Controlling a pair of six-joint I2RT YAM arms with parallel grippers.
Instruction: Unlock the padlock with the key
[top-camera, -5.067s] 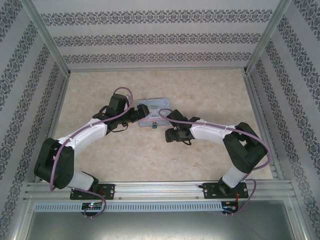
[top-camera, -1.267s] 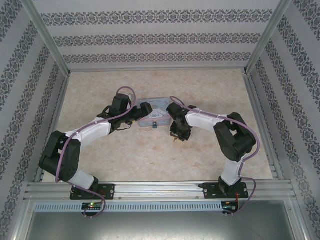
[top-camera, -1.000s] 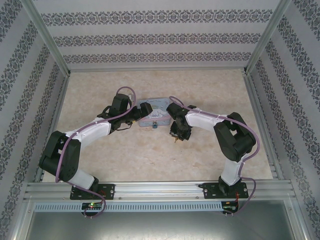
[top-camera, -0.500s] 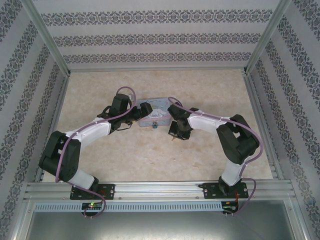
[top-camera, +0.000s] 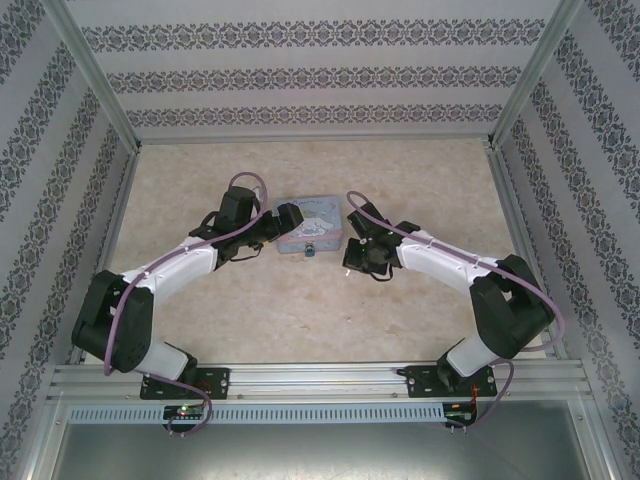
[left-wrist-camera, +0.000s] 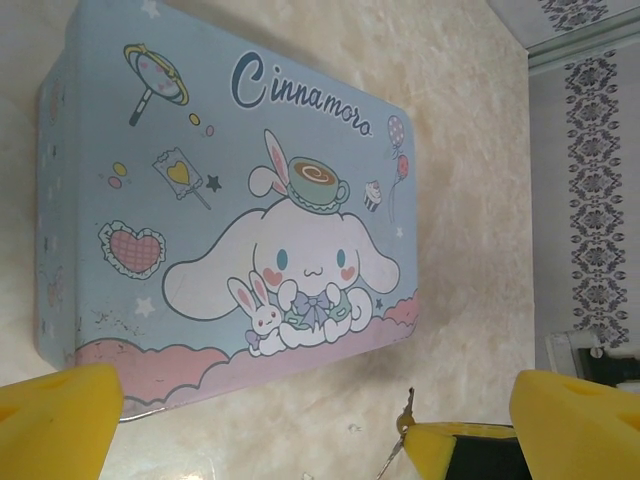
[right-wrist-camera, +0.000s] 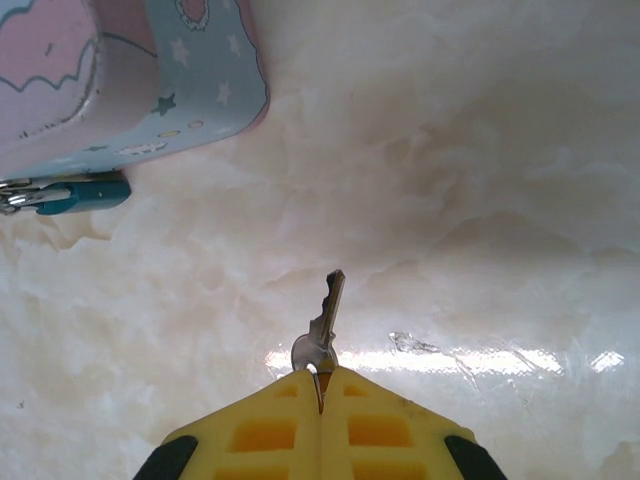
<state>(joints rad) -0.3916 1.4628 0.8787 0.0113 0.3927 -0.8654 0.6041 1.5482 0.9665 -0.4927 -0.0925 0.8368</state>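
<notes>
The small silvery key (right-wrist-camera: 326, 312) sticks out from the yellow tips of my right gripper (right-wrist-camera: 320, 374), which is shut on its round head, just above the marble table. The padlock (right-wrist-camera: 85, 192), blue-bodied with a silvery shackle, lies against the front wall of the tin (right-wrist-camera: 190, 95), up and left of the key. From above, the padlock (top-camera: 309, 250) sits at the tin's near side, my right gripper (top-camera: 351, 264) a little to its right. My left gripper (left-wrist-camera: 315, 425) hangs open over the tin's lid (left-wrist-camera: 230, 200). The key (left-wrist-camera: 402, 432) shows at that view's lower edge.
The light-blue cartoon-printed tin (top-camera: 312, 230) sits mid-table between both grippers. Aluminium rails (top-camera: 515, 250) and patterned walls enclose the marble table (top-camera: 300, 320). Open tabletop lies in front of the tin and behind it.
My right arm's elbow has swung outward to the right, and its gripper, shut on the key, has risen slightly. The left arm has barely moved.
</notes>
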